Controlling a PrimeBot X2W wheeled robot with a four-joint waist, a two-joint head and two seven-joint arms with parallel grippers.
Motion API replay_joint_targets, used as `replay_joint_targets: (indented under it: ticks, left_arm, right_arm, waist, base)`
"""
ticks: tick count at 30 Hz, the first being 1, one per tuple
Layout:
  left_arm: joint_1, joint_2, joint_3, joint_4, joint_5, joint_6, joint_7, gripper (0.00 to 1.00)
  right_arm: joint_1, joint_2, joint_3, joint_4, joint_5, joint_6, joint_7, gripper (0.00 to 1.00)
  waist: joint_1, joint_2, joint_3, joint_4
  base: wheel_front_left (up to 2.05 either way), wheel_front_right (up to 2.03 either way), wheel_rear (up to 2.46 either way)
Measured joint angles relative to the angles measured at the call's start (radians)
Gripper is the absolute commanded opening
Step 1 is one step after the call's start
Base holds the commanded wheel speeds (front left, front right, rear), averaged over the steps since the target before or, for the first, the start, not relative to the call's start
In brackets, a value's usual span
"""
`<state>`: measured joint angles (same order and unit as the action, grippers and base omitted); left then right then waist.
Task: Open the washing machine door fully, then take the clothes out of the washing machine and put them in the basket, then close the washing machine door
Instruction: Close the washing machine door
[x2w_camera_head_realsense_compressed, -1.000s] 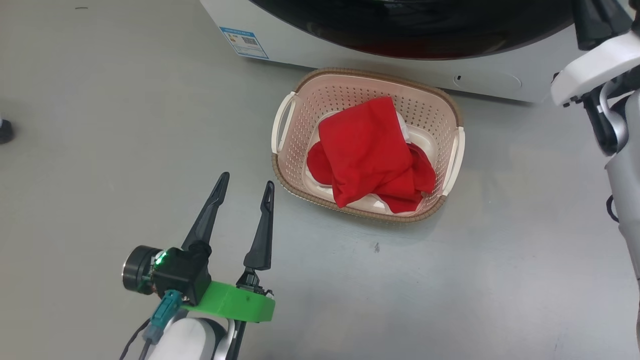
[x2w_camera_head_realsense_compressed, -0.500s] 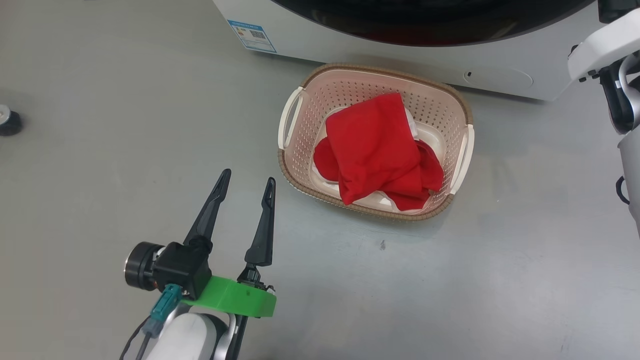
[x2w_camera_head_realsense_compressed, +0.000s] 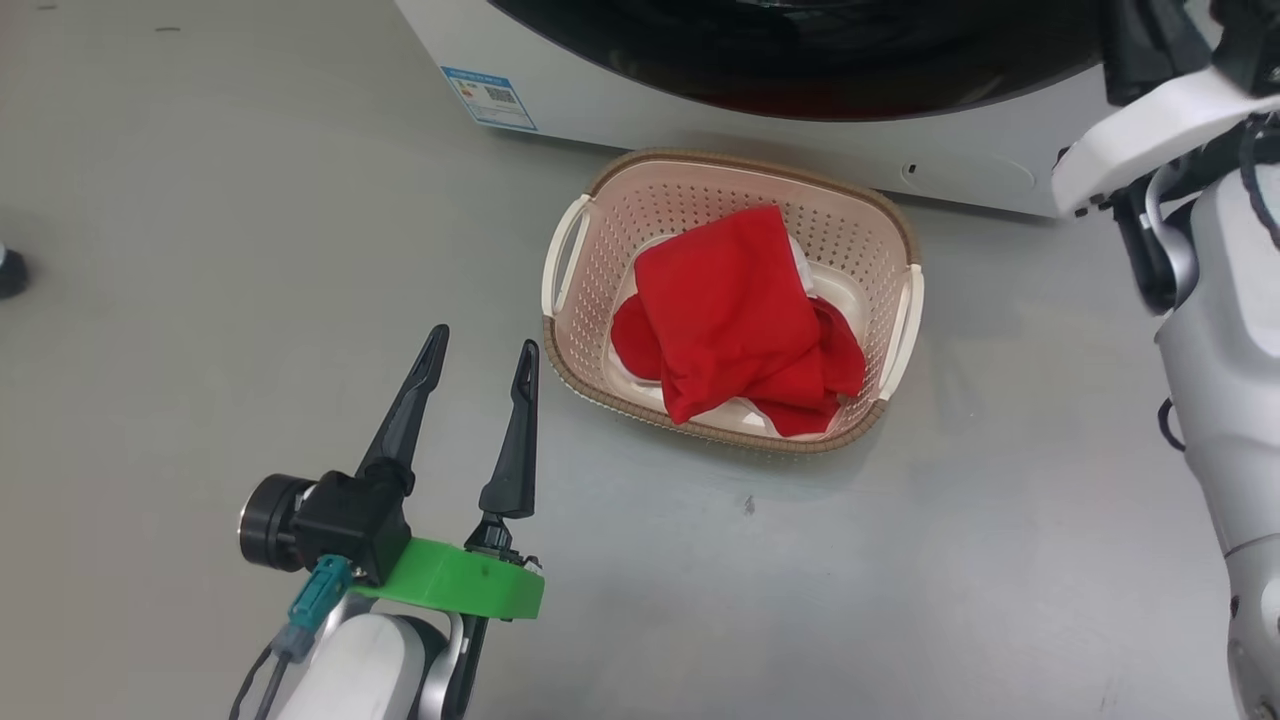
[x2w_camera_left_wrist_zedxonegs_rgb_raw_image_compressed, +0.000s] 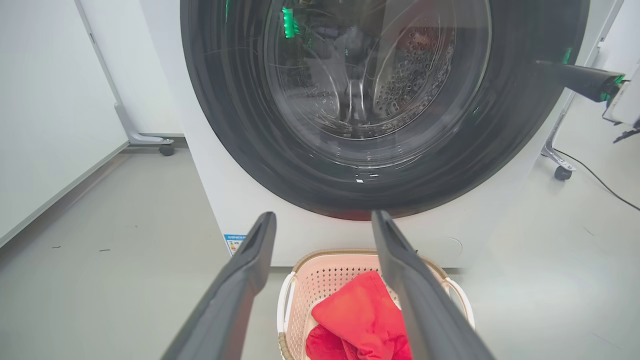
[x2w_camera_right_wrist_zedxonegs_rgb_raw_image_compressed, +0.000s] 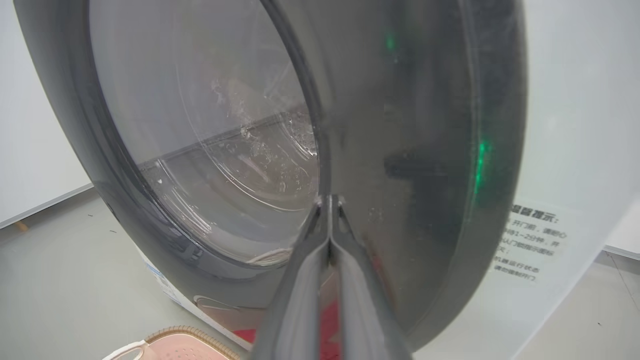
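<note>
Since half a second ago our head camera has swung, so the whole scene sits a little lower and further left in the head view, and more of our right arm (x2w_camera_head_realsense_compressed: 1220, 350) shows at 3 o'clock. The basket (x2w_camera_head_realsense_compressed: 745, 165) keeps its place against the washing machine (x2w_camera_head_realsense_compressed: 640, 110).

That basket stands on the grey floor (x2w_camera_head_realsense_compressed: 200, 300) just above centre, close before the washer's white front at 12 o'clock, with the blue sticker (x2w_camera_head_realsense_compressed: 488, 97) at 11 o'clock. The clothes (x2w_camera_head_realsense_compressed: 730, 310) lie bunched inside it, red with white showing beneath.

Our left gripper (x2w_camera_head_realsense_compressed: 483, 338) hangs at 7 o'clock above the floor. Its fingers are moderately spread with nothing between them, and their tips point toward 12 o'clock just beside the basket's near corner.

Our right gripper (x2w_camera_right_wrist_zedxonegs_rgb_raw_image_compressed: 328, 199) has its fingers pressed together, empty. Its tips sit at the washing machine door (x2w_camera_right_wrist_zedxonegs_rgb_raw_image_compressed: 425, 150), where the glass bowl meets the black rim. From the left wrist view the door seems to lie against the washer's front; we cannot tell whether it is latched.
</note>
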<state>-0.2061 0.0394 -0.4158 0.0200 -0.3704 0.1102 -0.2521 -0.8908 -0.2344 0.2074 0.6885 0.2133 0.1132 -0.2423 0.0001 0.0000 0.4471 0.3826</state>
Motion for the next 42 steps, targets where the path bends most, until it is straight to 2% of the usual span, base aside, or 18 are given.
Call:
replay_joint_targets:
  ticks: [10,15,17,18,19,20,21,31,42]
  left_arm:
    - [0.002,0.0,0.017,0.025,-0.001,0.0,0.0,1.0]
    - [0.006,0.0,0.029,0.037,0.014,0.0,0.0,1.0]
    - [0.012,0.0,0.035,0.04,0.023,0.0,0.0,1.0]
    - [0.016,0.001,0.039,0.042,0.024,0.0,0.0,1.0]
    - [0.021,0.003,0.041,0.045,0.025,0.0,0.0,1.0]
    - [0.026,0.005,0.044,0.048,0.027,0.0,0.0,1.0]
    - [0.031,0.009,0.049,0.055,0.028,0.0,0.0,1.0]
    - [0.067,0.018,0.083,0.077,0.029,0.0,0.0,1.0]
    - [0.108,0.021,0.103,0.119,0.027,0.001,0.0,1.0]
  right_arm:
    - [0.144,0.042,-0.001,-0.047,0.054,0.008,-0.01,0.0]
    - [0.246,0.078,-0.022,-0.114,0.086,0.008,-0.01,0.0]
    - [0.286,0.091,-0.032,-0.139,0.095,0.008,-0.01,0.25]
    - [0.307,0.098,-0.036,-0.149,0.096,0.008,-0.01,0.25]
    - [0.328,0.106,-0.037,-0.16,0.099,0.008,-0.01,0.5]
    - [0.348,0.114,-0.036,-0.169,0.1,0.008,-0.01,0.8]
    - [0.388,0.123,-0.039,-0.187,0.101,0.008,-0.01,1.0]
    - [0.526,0.142,-0.054,-0.284,0.092,-0.005,-0.01,1.0]
    - [0.657,0.154,-0.06,-0.367,0.06,-0.045,-0.01,1.0]
  waist:
    - [0.0,0.0,-0.05,-0.036]
    - [0.0,0.0,-0.081,-0.059]
    - [0.0,0.0,-0.094,-0.07]
    - [0.0,0.0,-0.1,-0.075]
    - [0.0,0.0,-0.106,-0.082]
    - [0.0,0.0,-0.112,-0.088]
    - [0.0,0.0,-0.123,-0.101]
    - [0.0,0.0,-0.176,-0.173]
    - [0.0,0.0,-0.239,-0.236]
  base:
    - [0.0,0.0,0.0]
    - [0.0,0.0,0.0]
    - [0.0,0.0,0.0]
    - [0.0,0.0,0.0]
    - [0.0,0.0,0.0]
    - [0.0,0.0,0.0]
    - [0.0,0.0,0.0]
    - [0.0,0.0,0.0]
    - [0.0,0.0,0.0]
